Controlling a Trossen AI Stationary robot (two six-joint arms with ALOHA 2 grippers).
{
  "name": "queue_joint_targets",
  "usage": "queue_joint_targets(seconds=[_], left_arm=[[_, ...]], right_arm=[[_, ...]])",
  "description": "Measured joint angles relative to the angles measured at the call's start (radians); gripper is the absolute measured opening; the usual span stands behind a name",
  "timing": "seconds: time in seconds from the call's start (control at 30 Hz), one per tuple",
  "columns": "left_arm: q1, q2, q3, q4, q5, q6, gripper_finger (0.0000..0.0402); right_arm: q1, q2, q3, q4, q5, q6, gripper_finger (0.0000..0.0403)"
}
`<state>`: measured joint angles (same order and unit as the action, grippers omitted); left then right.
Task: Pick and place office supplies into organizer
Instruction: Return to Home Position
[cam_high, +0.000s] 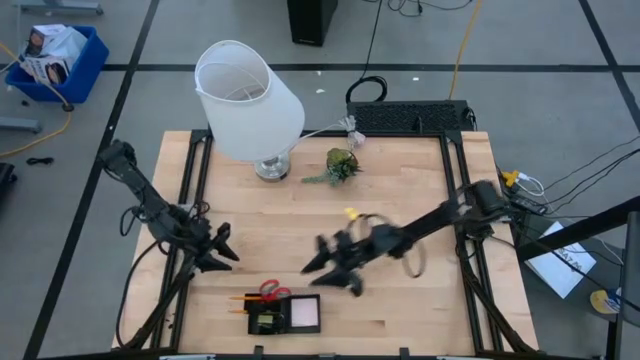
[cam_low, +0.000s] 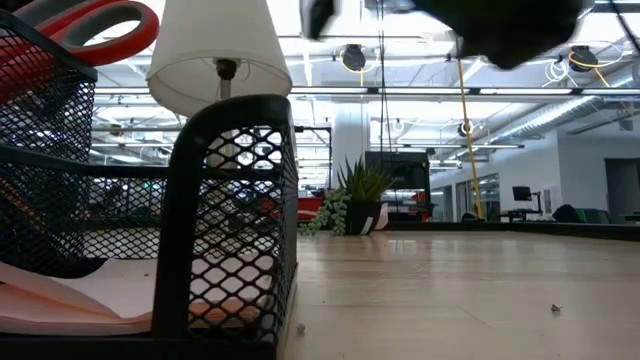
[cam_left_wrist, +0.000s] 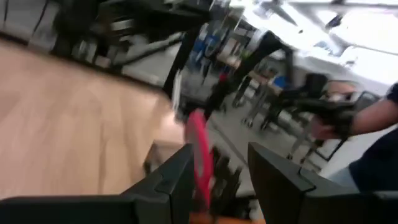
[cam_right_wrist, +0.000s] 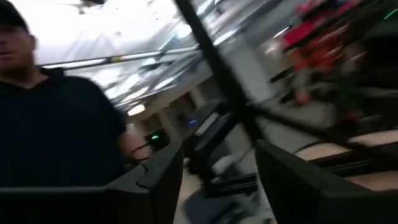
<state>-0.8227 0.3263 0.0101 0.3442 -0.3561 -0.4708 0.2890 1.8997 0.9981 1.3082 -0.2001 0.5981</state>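
Both tools hang spread and empty above the table (cam_high: 400, 310), the left tool (cam_high: 226, 247) and right tool (cam_high: 332, 272) flanking the mesh organizer (cam_high: 262, 325) at the near edge, probably pulled clear of it. The high view shows a small yellow piece (cam_high: 350, 213) on the right arm. The low view shows the red-handled scissors (cam_high: 270, 290) upright and the pink sticky-note pad (cam_high: 304, 314) flat inside.

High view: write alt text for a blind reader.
A robot's left gripper and right gripper, both open, are poised over a wooden table near a black mesh organizer holding red-handled scissors and a pink sticky-note pad; a white lamp stands at the far edge.
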Motion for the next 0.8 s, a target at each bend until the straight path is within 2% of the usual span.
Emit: queue_joint_targets(seconds=[0.1, 0.2, 0.33, 0.47, 0.57, 0.73, 0.8], left_arm=[[0.0, -0.001, 0.0, 0.096, -0.022, 0.097, 0.0152], [0.0, -0.001, 0.001, 0.121, -0.031, 0.232, 0.0152], [0.0, -0.001, 0.001, 0.16, -0.038, 0.479, 0.0152], [0.0, 0.0, 0.001, 0.19, -0.222, 0.47, 0.0152], [0.0, -0.001, 0.001, 0.212, -0.305, 0.476, 0.0152], [0.0, -0.002, 0.001, 0.241, -0.345, 0.472, 0.0152], [0.0, -0.01, 0.001, 0.254, -0.364, 0.502, 0.0152]], right_arm=[[0.0, -0.183, -0.21, 0.019, 0.096, -0.092, 0.0194], [0.0, -0.335, -0.399, 0.004, 0.129, -0.216, 0.0194], [-0.002, -0.521, -0.585, 0.012, 0.277, -0.204, 0.0194], [-0.001, -0.665, -0.738, -0.005, 0.276, -0.306, 0.0194], [-0.003, -0.761, -0.848, 0.008, 0.283, -0.325, 0.0194], [-0.002, -0.883, -0.984, 0.011, 0.278, -0.303, 0.0194], [-0.002, -0.937, -0.98, -0.069, 0.274, -0.315, 0.0194]])
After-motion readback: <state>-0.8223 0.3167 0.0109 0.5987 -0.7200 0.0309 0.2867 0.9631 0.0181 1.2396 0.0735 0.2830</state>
